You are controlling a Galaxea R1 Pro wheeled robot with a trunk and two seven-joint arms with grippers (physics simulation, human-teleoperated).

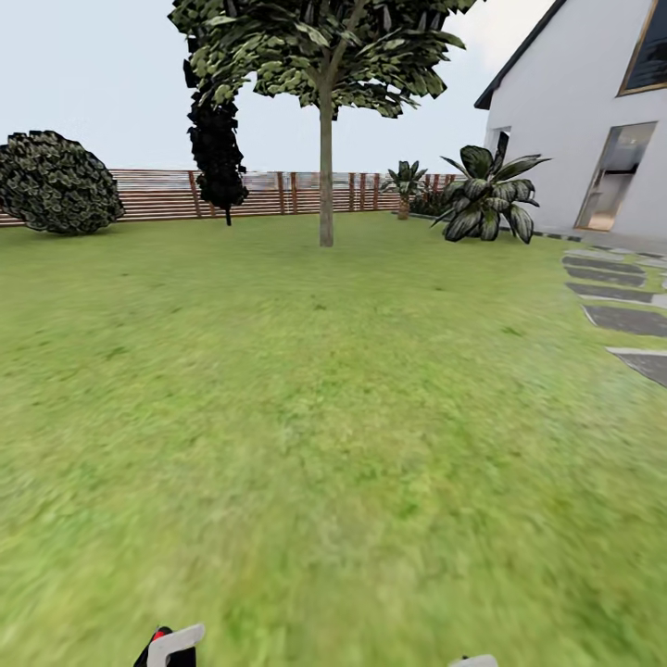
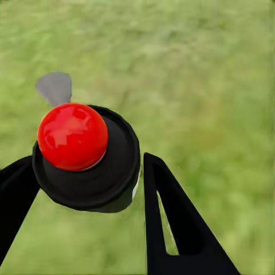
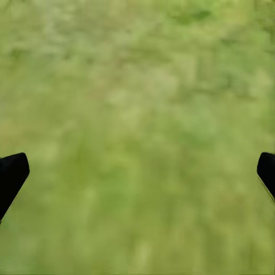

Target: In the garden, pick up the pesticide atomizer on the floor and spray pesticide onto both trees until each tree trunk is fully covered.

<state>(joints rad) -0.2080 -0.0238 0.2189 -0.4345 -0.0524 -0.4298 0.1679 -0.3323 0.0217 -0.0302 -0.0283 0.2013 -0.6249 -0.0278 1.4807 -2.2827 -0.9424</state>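
Left wrist view: the left gripper (image 2: 86,177) has its jaws clamped on the atomizer (image 2: 86,157), a black round body topped by a glossy red ball, with a grey nozzle tip at its far side. One black finger (image 2: 172,223) presses the body's side; the other lies against the opposite side. Blurred lawn (image 2: 200,74) lies beneath.

Right wrist view: the right gripper (image 3: 137,172) has its jaws set wide apart, empty, the two black fingertips (image 3: 11,172) at opposite edges over grass.

Head view: the atomizer's red and black top with a white part shows at the lower edge. Across the lawn stands a tree (image 1: 326,139) with a pale, thin trunk, before a brown slat fence (image 1: 278,190). A dark cone-shaped tree (image 1: 218,148) and a round bush (image 1: 56,181) stand to its left; a broad-leaved plant (image 1: 486,199), white house (image 1: 574,111) and grey stepping stones (image 1: 621,296) to its right.
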